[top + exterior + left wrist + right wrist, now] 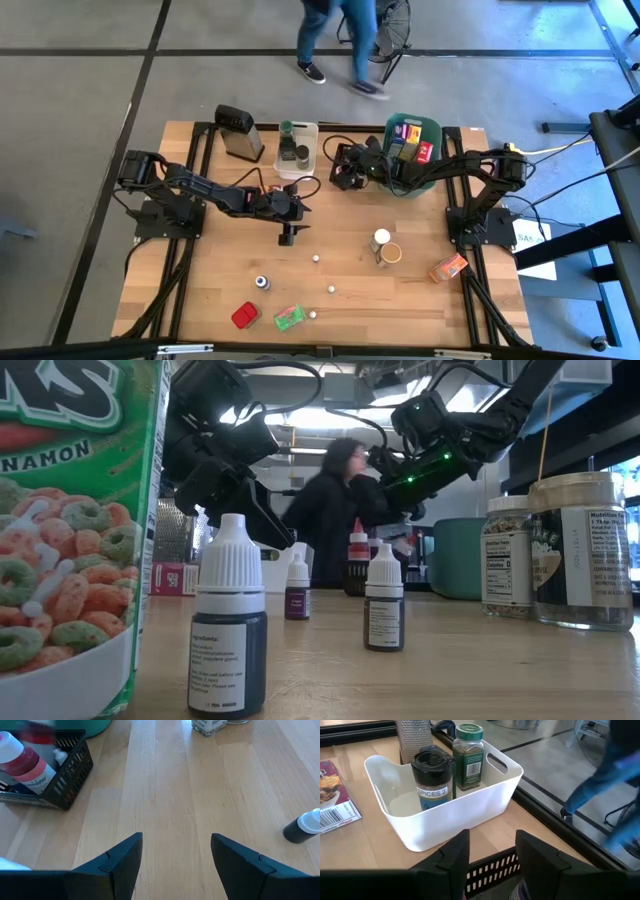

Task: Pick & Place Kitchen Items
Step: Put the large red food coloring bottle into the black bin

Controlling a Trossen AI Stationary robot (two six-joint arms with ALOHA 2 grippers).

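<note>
White bin holds two spice jars upright, sorted. Right gripper hangs above the black basket beside it, fingers slightly parted, nothing visibly held. Left gripper, wide and empty, hovers over bare wood, likely heading for the small bottles still scattered nearer the front

Bench: pale wood planks, set on a grey concrete floor crossed by dark lines. Beyond the bench's far edge: a person in jeans and dark shoes, with a black floor fan beside them. Ceiling lights glow above the person in the low view.
</note>
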